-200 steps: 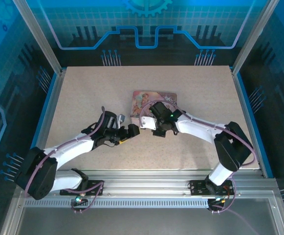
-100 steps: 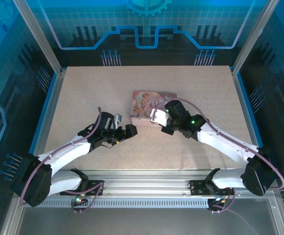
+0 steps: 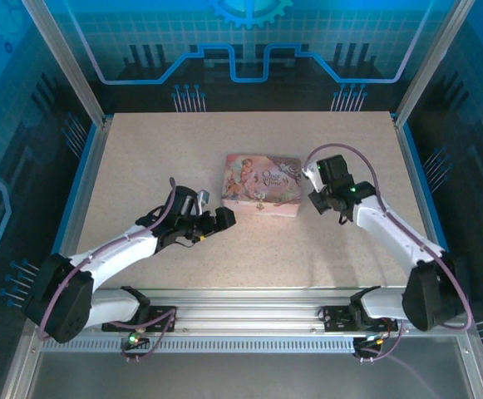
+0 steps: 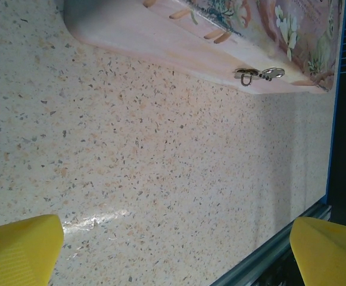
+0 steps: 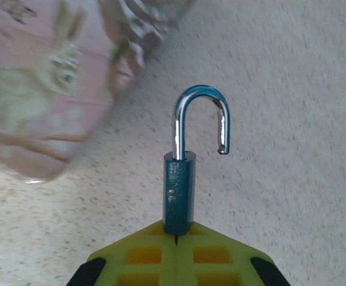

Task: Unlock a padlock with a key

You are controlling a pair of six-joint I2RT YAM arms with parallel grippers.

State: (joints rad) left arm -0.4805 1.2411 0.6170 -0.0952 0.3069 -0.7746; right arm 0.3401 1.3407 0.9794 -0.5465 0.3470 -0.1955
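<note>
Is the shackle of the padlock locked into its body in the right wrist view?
No, the padlock has an open shackle: its free end hangs clear of the blue body.

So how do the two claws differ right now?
The left gripper has its yellow fingers wide apart with nothing between them; the right gripper is shut on the blue padlock, whose shackle is sprung open. The left gripper sits by the pink box's near-left corner, the right gripper off its right end. Both have yellow fingers.
</note>
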